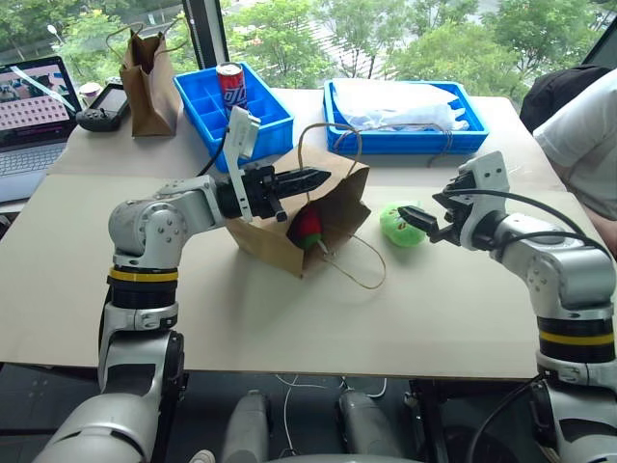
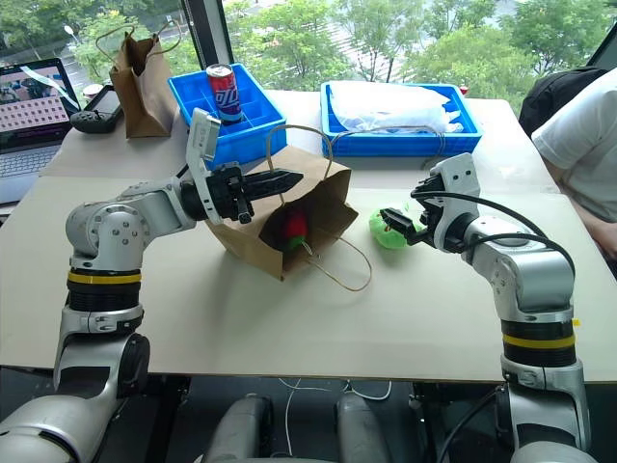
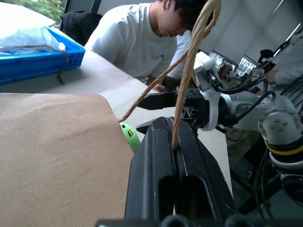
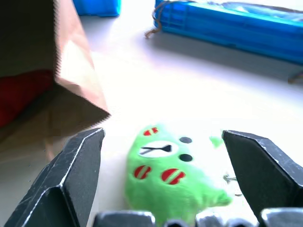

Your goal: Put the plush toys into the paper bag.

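One red chili toy (image 1: pixel 307 228) inside paper bag (image 1: pixel 333 207), apparently stem-down.

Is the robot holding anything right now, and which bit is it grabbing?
Yes. The left gripper is shut on a cord handle of the paper bag. The right gripper holds nothing; its fingers stand open around the green plush toy.

Red toy (image 1: pixel 308 228) bagged (image 1: pixel 333 207), green (image 1: pixel 395 224) beside.

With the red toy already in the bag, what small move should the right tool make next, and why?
Probably close on the green plush toy. The right tool is open with the toy lying between its fingers on the table, outside the paper bag, whose handle the left tool holds pinched.
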Controlling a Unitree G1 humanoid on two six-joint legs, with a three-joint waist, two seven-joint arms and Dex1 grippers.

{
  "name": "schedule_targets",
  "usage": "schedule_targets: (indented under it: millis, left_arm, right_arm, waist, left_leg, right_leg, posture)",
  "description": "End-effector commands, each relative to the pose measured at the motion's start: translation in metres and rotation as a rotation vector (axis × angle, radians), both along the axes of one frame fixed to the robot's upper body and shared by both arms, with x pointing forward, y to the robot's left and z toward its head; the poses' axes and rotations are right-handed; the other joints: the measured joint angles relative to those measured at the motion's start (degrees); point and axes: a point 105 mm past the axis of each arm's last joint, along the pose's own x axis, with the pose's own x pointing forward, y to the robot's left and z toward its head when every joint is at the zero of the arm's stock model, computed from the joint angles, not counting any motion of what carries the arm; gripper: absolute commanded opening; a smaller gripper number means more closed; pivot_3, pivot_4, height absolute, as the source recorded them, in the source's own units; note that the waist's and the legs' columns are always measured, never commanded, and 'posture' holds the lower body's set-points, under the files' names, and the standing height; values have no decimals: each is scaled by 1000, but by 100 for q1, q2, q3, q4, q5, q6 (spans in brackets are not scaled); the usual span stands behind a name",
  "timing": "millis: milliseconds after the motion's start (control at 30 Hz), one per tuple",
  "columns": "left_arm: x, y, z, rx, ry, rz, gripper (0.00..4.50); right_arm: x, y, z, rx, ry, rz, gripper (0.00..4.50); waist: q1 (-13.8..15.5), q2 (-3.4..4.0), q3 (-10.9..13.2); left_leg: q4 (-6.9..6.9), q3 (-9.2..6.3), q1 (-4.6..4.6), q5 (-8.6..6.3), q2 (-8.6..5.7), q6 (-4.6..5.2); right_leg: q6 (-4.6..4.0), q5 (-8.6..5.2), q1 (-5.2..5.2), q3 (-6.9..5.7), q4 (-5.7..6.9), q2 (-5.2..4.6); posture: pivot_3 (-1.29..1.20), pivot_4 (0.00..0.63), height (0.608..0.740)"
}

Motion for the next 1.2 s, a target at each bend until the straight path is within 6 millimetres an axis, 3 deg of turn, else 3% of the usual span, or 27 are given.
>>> schedule_targets:
  millis: [33, 167, 300, 433, 567, 667, 800, 967, 1200]
  left_arm:
    - [-4, 1, 11, -20, -55, -3, 0]
    - [-4, 1, 11, -21, -56, 3, 0]
    - [-4, 2, 12, -20, -58, 6, 0]
    - [-3, 0, 12, -22, -57, 4, 0]
    - [-3, -1, 12, -24, -54, -2, 0]
    - [-4, -3, 8, -14, -47, -16, 0]
    - [-4, -3, 10, -21, -50, -15, 0]
    - [-7, -2, 9, -13, -51, -17, 0]
    - [-9, -1, 8, -20, -44, -12, 0]
  right_arm:
    - [13, 1, -18, -42, -6, -7, 3698]
    - [17, 1, -32, -50, 5, -13, 2388]
    - [12, -9, -9, -83, -82, -6, 1068]
    - [-8, -9, 32, -173, -198, 111, 13]
    - [-36, 8, 54, -166, -188, 258, 13]
    - [-54, 39, 51, -65, -118, 375, 13]
    - [-63, 74, 45, -7, -76, 474, 13]
    - [-50, 108, 42, 26, -80, 502, 13]
    - [-16, 145, 44, 113, -151, 480, 13]
  waist:
    - [8, 0, 0]
    - [19, 0, 0]
    - [14, 1, 0]
    - [34, 2, 1]
    - [39, 5, 3]
    - [16, 4, 3]
    - [21, 4, 3]
    - [29, 5, 3]
    - [33, 5, 3]
  left_leg:
    - [-1, 1, -1, 0, -1, 0]
    - [3, 2, -3, 0, -3, 0]
    - [3, 1, 1, 0, -2, -1]
    - [1, 1, -3, 0, -3, -1]
    - [0, -3, -7, 0, -3, -1]
    - [0, -4, 1, 0, 2, -1]
    - [1, -4, 2, 0, 2, -1]
    - [1, -3, -3, 0, 0, -1]
    - [1, -3, -3, 0, 1, -1]
  right_leg:
    - [0, 0, -2, 2, 0, -1]
    - [0, 0, 4, 1, -3, -5]
    - [0, 1, 6, 0, 1, -3]
    - [1, 0, 0, 0, -1, -5]
    - [1, 0, 2, -2, -5, -4]
    - [1, 0, 8, -3, -4, 1]
    - [1, 0, 7, -1, -1, 2]
    - [1, 0, 2, -2, -2, -1]
    - [0, 1, -1, -3, -2, -1]
  posture:
    - [0, 150, 694]
    - [0, 150, 694]
    - [0, 150, 694]
    - [0, 150, 694]
    - [0, 150, 694]
    - [0, 150, 694]
    - [0, 150, 694]
    - [0, 150, 694]
    - [0, 150, 694]
